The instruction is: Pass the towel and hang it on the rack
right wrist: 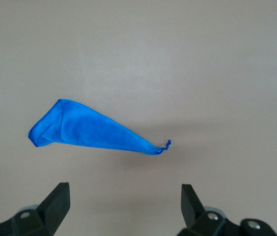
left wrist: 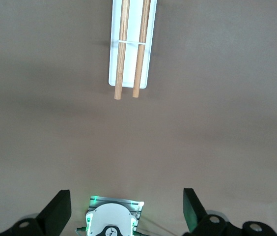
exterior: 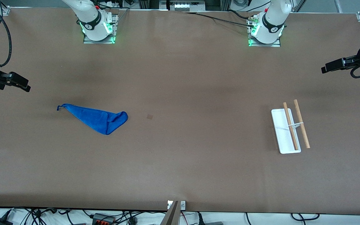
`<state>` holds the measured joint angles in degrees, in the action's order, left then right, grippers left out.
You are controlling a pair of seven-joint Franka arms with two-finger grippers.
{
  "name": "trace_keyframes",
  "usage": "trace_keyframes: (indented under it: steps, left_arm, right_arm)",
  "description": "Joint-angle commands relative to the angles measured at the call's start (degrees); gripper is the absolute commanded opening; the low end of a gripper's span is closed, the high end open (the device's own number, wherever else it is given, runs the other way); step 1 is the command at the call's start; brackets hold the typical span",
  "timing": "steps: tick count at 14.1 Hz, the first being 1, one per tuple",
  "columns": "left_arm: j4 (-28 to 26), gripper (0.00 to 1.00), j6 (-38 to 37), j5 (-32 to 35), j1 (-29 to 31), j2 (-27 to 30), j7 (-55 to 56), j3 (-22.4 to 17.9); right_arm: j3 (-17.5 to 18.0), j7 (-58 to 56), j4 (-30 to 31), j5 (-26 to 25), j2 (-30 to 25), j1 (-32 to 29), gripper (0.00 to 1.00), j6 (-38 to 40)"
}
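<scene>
**Q:** Where did the towel lie, and how did it look likely to handle?

**A:** The towel [exterior: 97, 117] lay flat on the worktop [exterior: 180, 78] toward my right arm's end, gathered into a tapered wedge with a thin twisted tail at one end and a bunched, folded lobe at the other. I judged it soft, light and limp, so it would droop from any single hold. The thicker folded lobe seemed the better place to pinch, since the tail looked too slight to grip securely.

**Q:** And the rack?

**A:** The rack [exterior: 289, 129] stood well apart from it, toward my left arm's end: a white base carrying two parallel wooden rods joined by a white crosspiece.

**Q:** How did your grippers stand?

**A:** My right gripper [right wrist: 124, 209] hung over the worktop's edge near the towel, jaws spread and empty. My left gripper [left wrist: 127, 211] waited likewise over the edge near the rack, spread, holding nothing. No step of the pass had been made.
</scene>
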<state>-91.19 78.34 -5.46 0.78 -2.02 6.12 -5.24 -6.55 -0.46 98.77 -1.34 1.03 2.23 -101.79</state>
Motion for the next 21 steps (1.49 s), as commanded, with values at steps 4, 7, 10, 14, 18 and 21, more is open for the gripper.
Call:
trace_keyframes:
  steps: [4, 7, 10, 14, 18, 21]
  left_arm:
    - [1.63, 1.0, -1.35, -1.22, 0.71, -0.71, -0.94, -0.21]
    - [1.63, 1.0, -1.35, -1.31, 0.71, -0.8, -0.94, -0.21]
    - [1.63, 1.0, -1.35, -1.31, 0.8, -0.71, -1.02, -0.21]
    - [1.64, 1.0, -1.35, -1.31, 0.8, -0.71, -1.03, -0.21]
    - [1.63, 1.0, -1.35, -1.22, 0.8, -0.71, -1.03, -0.21]
    - [1.72, 1.0, -1.35, -1.31, 0.8, -0.71, -0.94, -0.21]
  right_arm:
    - [-0.39, -0.6, -1.21, 0.02, -0.07, 1.29, 1.0, 0.36]
    - [-0.39, -0.69, -1.21, 0.02, -0.24, 1.2, 1.0, 0.36]
    - [1.0, -0.69, -1.12, -0.07, -0.07, -0.63, 1.0, 0.36]
    - [2.86, -0.6, -1.03, 0.02, 0.02, -1.79, 1.0, 0.36]
    - [2.95, -1.22, -0.68, 0.19, 4.75, -1.79, 1.0, 0.45]
    - [2.95, -0.51, -1.03, 0.28, 10.28, 1.71, 1.0, 0.28]
